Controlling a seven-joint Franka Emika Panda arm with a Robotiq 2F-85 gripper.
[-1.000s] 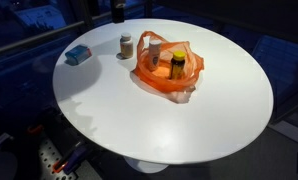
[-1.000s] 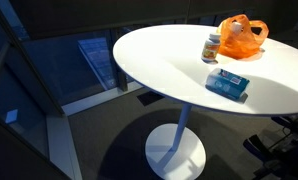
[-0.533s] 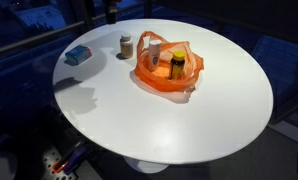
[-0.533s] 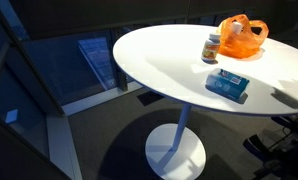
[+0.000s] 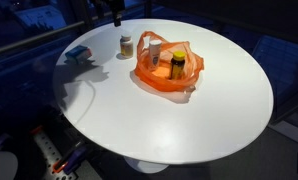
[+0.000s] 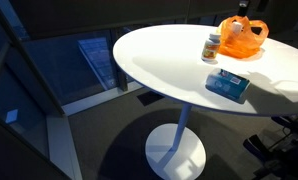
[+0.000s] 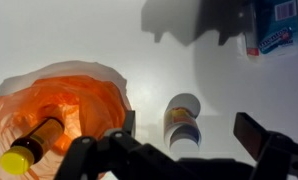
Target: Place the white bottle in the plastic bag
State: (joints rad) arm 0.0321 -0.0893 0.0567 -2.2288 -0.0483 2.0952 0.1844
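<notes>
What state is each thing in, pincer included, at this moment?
Pincer: open, empty.
Orange bag: mouth open.
White-capped bottle: upright, outside the bag.
Yellow-capped bottle: inside the bag.
Blue box: lying flat.

Round white table [image 5: 189,120], blue packet [image 6: 227,83] lying on it

Round white table [image 5: 204,125] carrying three things.
An orange plastic bag [image 5: 155,80] sits toward one edge, a small white-capped bottle [image 5: 126,46] just beside it, a flat blue packet [image 5: 79,52] farther off.
</notes>
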